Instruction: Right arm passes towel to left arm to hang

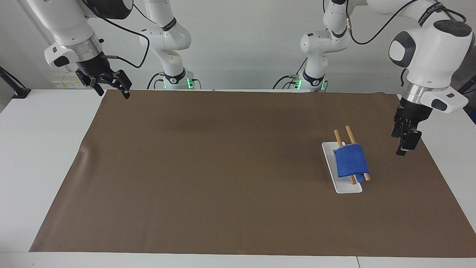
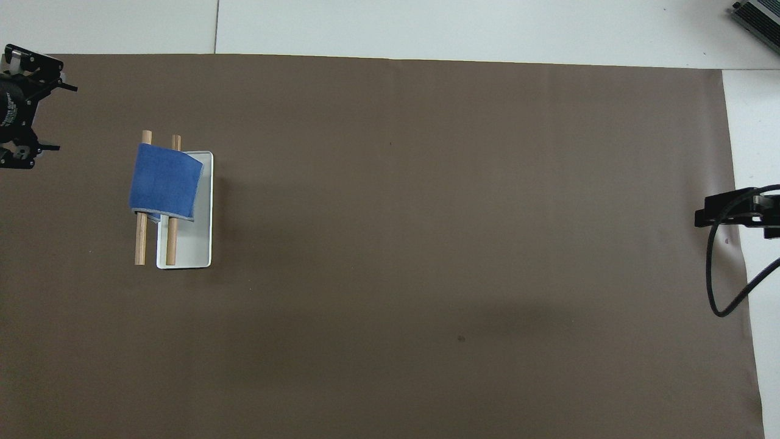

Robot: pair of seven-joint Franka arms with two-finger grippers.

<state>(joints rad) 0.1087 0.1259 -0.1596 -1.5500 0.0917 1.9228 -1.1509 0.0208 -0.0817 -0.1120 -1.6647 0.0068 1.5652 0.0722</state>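
Observation:
The blue towel (image 1: 349, 162) (image 2: 164, 183) hangs draped over two wooden rods (image 1: 349, 133) (image 2: 141, 244) of a small rack with a white base (image 1: 347, 188) (image 2: 190, 250), toward the left arm's end of the table. My left gripper (image 1: 403, 149) (image 2: 58, 116) hovers in the air beside the rack, over the mat's edge, open and holding nothing. My right gripper (image 1: 113, 93) (image 2: 707, 216) waits over the mat's edge at the right arm's end, open and empty.
A brown mat (image 1: 223, 167) covers most of the white table (image 1: 41, 149). A black cable (image 2: 719, 286) loops down from the right arm over the mat's edge. Two more white arms (image 1: 167, 41) stand at the robots' end of the table.

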